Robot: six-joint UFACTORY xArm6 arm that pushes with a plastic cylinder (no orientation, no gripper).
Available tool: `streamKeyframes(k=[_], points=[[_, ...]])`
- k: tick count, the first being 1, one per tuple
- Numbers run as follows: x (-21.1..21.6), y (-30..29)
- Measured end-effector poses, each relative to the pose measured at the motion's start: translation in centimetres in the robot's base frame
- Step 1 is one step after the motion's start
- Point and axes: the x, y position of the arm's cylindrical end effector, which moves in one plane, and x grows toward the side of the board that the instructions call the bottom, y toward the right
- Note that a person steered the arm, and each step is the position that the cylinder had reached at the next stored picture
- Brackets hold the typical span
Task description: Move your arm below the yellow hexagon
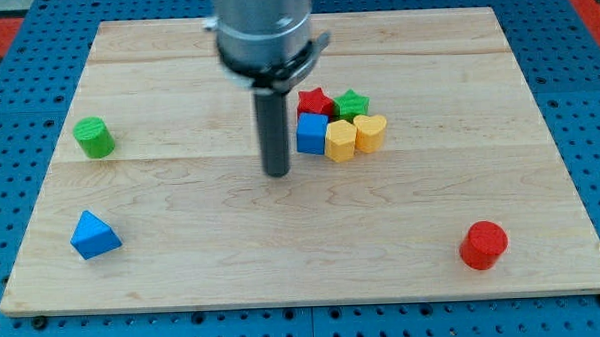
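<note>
The yellow hexagon (340, 140) sits on the wooden board in a tight cluster right of centre. It touches the blue cube (312, 133) on its left and the yellow heart (370, 132) on its right. A red star (315, 101) and a green star (352, 105) lie just above them. My tip (276, 171) rests on the board to the left of the cluster, a little left of the blue cube and slightly lower than the yellow hexagon.
A green cylinder (95, 137) stands near the board's left edge. A blue triangle (93, 236) lies at the lower left. A red cylinder (483, 245) stands at the lower right. The arm's grey body (263, 30) hangs over the board's top centre.
</note>
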Motion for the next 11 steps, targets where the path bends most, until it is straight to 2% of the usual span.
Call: streamKeyframes(k=[1, 2, 3, 8, 9, 11], points=[[6.3, -5.2], [7.9, -6.9], [5.3, 0.8], [0.2, 8.7], [-1.8, 8.7], [-3.4, 8.7]])
